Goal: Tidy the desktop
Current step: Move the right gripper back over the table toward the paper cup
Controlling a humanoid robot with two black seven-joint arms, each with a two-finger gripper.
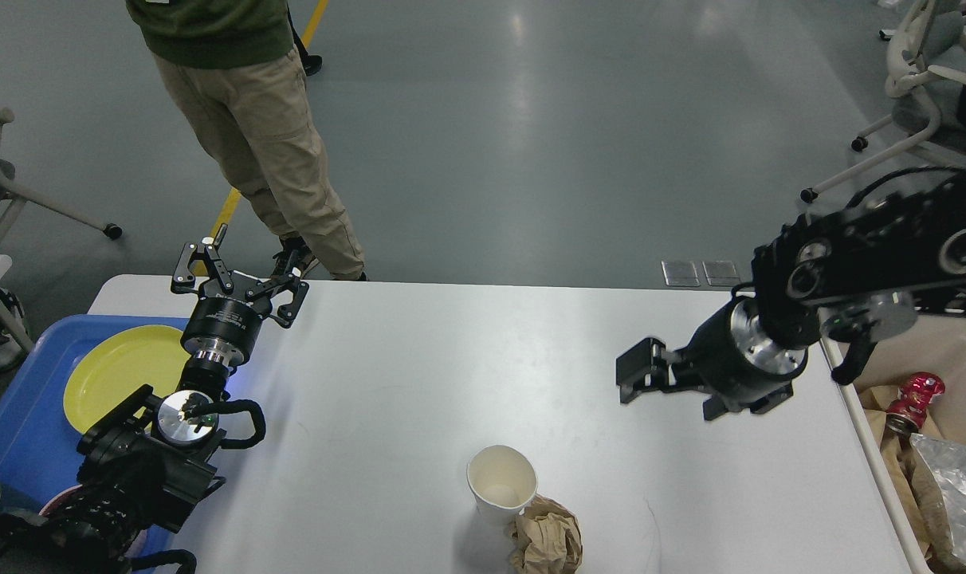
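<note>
White desktop (419, 359) fills the middle of the view, blue tray (21, 430) at its left edge, beige bin (865, 319) at its right edge; paper cup (501, 484) upright near the front edge, crumpled brown paper (547, 542) touching it. Left gripper (240, 275) spread wide over the back left corner, holding nothing; right gripper (638, 371) above the right side, fingers open, holding nothing.

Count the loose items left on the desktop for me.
2: an upright white paper cup near the front edge of the desktop, and a crumpled brown paper ball touching its right side. The arms may hide others.
</note>
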